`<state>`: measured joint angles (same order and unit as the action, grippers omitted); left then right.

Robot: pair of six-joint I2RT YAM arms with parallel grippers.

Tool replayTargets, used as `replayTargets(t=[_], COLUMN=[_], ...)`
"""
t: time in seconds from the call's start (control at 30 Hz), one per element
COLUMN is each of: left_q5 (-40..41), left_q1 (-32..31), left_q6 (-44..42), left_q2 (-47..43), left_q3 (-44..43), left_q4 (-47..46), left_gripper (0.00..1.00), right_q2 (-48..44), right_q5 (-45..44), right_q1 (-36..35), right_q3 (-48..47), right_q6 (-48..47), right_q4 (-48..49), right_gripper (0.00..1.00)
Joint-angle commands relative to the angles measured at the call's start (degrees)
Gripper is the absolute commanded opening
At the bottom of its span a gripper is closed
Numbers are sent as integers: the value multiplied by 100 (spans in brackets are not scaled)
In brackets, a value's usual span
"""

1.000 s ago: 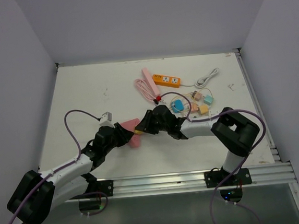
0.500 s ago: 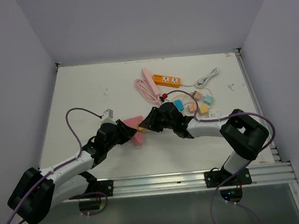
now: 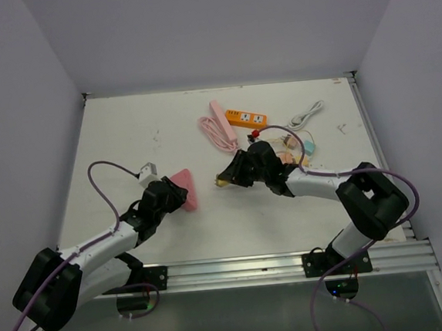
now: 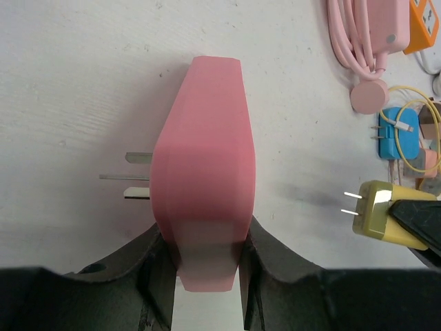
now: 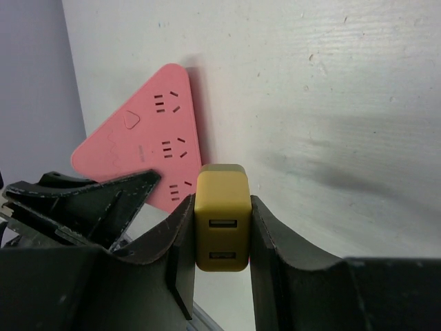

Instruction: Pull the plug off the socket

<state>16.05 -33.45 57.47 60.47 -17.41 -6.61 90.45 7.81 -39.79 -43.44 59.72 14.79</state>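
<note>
**A:** plug out yet?

**B:** yep, my right gripper [image 5: 220, 215] is clamping the yellow plug [image 5: 221, 189], prongs clear, hovering near the pink socket [image 4: 204, 165] that my left gripper [image 4: 207, 269] is pinching. Probably setting both down next, gently.

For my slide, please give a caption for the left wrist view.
Left end effector holds the pink triangular socket; right end effector holds the yellow plug, apart from it.
</note>
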Motion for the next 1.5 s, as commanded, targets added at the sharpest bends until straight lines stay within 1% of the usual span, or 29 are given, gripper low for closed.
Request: replayTargets(t=[0.0, 0.1, 0.2, 0.27, 0.33, 0.47, 0.5, 0.57, 0.7, 0.83, 0.93, 1.0, 1.13, 1.17, 1.23, 1.27, 1.3, 1.4, 1.47], left_q5=[364, 320, 293, 258, 188, 74, 47, 21, -58, -137, -181, -208, -234, -234, -252, -252, -261, -305, -322], left_q1=[32, 32, 32, 32, 40, 32, 40, 32, 32, 32, 32, 32, 32, 32, 32, 32, 32, 40, 32], left_q6=[-184, -210, -219, -237, -263, -342, -359, -404, -447, -491, -509, -509, -518, -518, -518, -509, -500, -500, -500], left_q2=[44, 18, -9, -9, 18, 18, 9, -44, -123, -105, -114, -114, -105, -105, -70, -61, -35, -9, -9], left_q3=[97, 106, 124, 115, 115, 124, 141, 168, 229, 229, 238, 238, 247, 247, 247, 247, 247, 247, 256], left_q4=[969, 951, 908, 872, 793, 758, 540, 486, 319, 257, 213, 204, 178, 169, 143, 134, 116, 81, 81], left_gripper=[0, 0, 0, 0, 0, 0, 0, 0, 0, 0, 0, 0, 0, 0, 0, 0, 0, 0, 0], right_q2=[-361, -774, -1310, -1625, -1811, -2172, -2259, -2278, -2147, -1770, -1628, -1566, -1706, -1759, -1952, -2022, -2171, -2426, -2725], right_q5=[255, 177, -25, -96, -52, 132, 167, 343, 581, 520, 327, 195, 27, -8, -148, -192, -271, -350, -412], right_q1=[68, 252, 489, 725, 937, 1578, 1667, 1903, 2037, 2054, 2081, 2116, 2151, 2151, 2151, 2151, 2151, 2151, 2151], right_q3=[-86, -51, 20, 177, 501, 1135, 1240, 1531, 1856, 1953, 1962, 1971, 1866, 1839, 1761, 1717, 1612, 1453, 1260], right_q6=[-259, -522, -856, -1006, -1024, -1103, -1138, -1173, -1191, -1200, -1200, -1209, -1357, -1393, -1481, -1516, -1551, -1666, -1762], right_q4=[-134, -344, -931, -1091, -1136, -969, -934, -759, -275, 59, 112, 60, -282, -388, -694, -844, -1159, -1609, -2048], right_gripper=[0, 0, 0, 0, 0, 0, 0, 0, 0, 0, 0, 5, 29, 40, 53, 63, 68, 78, 82])
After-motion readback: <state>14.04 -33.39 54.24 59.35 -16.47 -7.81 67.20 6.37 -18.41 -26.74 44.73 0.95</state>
